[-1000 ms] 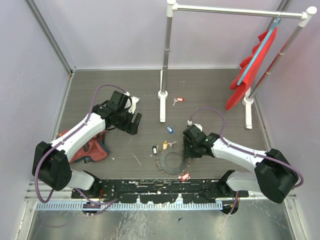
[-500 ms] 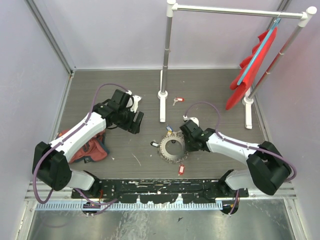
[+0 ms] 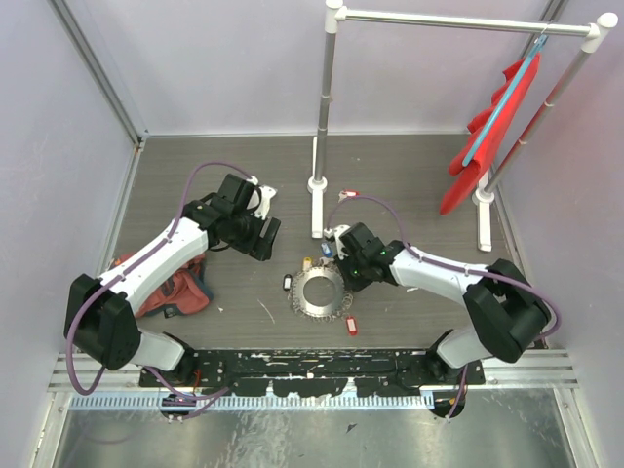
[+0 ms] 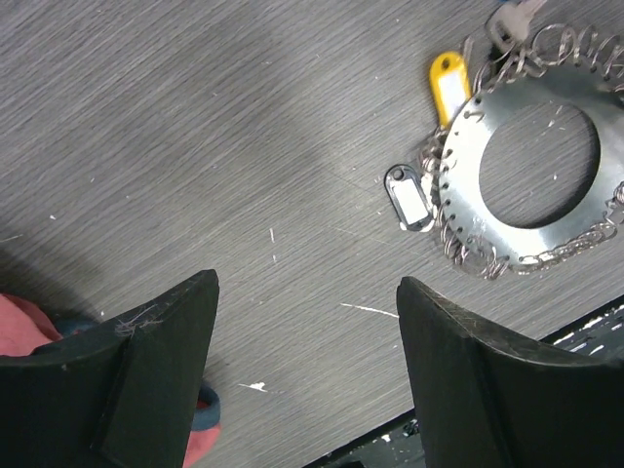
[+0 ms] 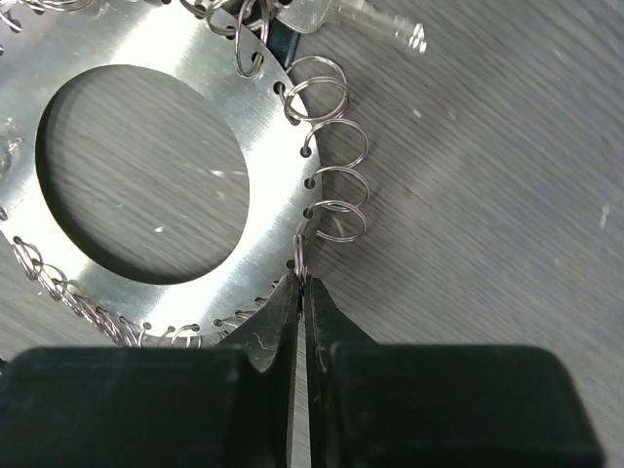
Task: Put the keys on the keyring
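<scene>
The keyring (image 3: 304, 293) is a flat silvery disc with a big hole and small wire loops round its rim, lying mid-table. My right gripper (image 3: 341, 270) is shut on one rim loop of the keyring (image 5: 278, 180), with the fingertips (image 5: 301, 292) pinched tight. Attached keys lie beside the disc: a yellow tag (image 3: 307, 262), a black-framed tag (image 3: 288, 283) and a red tag (image 3: 351, 327). Another red key (image 3: 348, 194) lies loose by the stand. My left gripper (image 3: 264, 240) hovers open and empty to the upper left. Its view shows the keyring (image 4: 468, 166), the yellow tag (image 4: 448, 86) and the black-framed tag (image 4: 409, 199).
A red cloth (image 3: 174, 291) lies crumpled under the left arm. A white rail stand (image 3: 318, 183) rises behind the keyring. A red garment (image 3: 497, 127) hangs on its right end above the right foot (image 3: 484, 210). A black rail (image 3: 312, 366) runs along the near edge.
The right gripper has closed on a rim loop and dragged the keyring up and to the left, its tagged keys trailing along. The left arm has hardly moved.
</scene>
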You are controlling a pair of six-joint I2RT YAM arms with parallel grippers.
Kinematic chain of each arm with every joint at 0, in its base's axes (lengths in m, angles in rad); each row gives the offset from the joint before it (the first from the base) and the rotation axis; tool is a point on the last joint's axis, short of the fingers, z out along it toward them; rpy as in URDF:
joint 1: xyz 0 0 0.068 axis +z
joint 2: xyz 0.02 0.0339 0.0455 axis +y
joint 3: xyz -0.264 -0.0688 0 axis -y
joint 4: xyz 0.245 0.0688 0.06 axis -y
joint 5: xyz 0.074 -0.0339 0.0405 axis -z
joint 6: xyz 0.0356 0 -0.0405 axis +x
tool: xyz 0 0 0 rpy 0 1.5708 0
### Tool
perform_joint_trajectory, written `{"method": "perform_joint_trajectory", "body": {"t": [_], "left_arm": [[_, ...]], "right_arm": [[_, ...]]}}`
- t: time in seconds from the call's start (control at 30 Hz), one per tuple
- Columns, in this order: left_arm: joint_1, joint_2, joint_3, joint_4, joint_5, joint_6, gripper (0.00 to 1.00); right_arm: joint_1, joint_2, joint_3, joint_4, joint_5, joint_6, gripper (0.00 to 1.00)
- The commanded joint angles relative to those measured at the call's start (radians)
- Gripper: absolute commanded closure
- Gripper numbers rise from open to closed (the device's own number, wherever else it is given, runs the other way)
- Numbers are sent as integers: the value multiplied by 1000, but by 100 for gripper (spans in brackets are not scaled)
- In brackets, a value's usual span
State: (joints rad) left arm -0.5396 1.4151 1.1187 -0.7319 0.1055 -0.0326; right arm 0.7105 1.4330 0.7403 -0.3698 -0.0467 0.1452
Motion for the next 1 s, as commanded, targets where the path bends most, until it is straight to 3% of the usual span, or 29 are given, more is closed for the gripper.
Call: {"method": "perform_joint_trajectory", "body": {"t": [0.0, 0.1, 0.3, 0.37, 0.5, 0.6, 0.67, 0.97], "left_arm": [[-3, 3, 16, 1, -9, 17, 20], [-4, 5, 15, 1, -9, 19, 20], [-3, 6, 15, -1, -4, 23, 20], [-4, 6, 16, 0, -4, 25, 20], [-4, 6, 16, 0, -8, 25, 20], [-4, 5, 15, -2, -16, 26, 20], [-4, 4, 14, -1, -18, 27, 20], [-3, -1, 11, -1, -30, 32, 19]], "right_arm": [[28, 34, 92, 17, -100, -209, 96], [65, 65, 133, -9, -90, -274, 99], [145, 101, 167, -82, 73, -349, 99], [146, 110, 173, -105, 189, -332, 90], [145, 99, 174, -98, 429, -245, 61], [145, 47, 173, -77, 535, -133, 50], [145, 9, 165, -51, 482, -64, 47], [153, -132, 32, 114, -31, 310, 47]]}}
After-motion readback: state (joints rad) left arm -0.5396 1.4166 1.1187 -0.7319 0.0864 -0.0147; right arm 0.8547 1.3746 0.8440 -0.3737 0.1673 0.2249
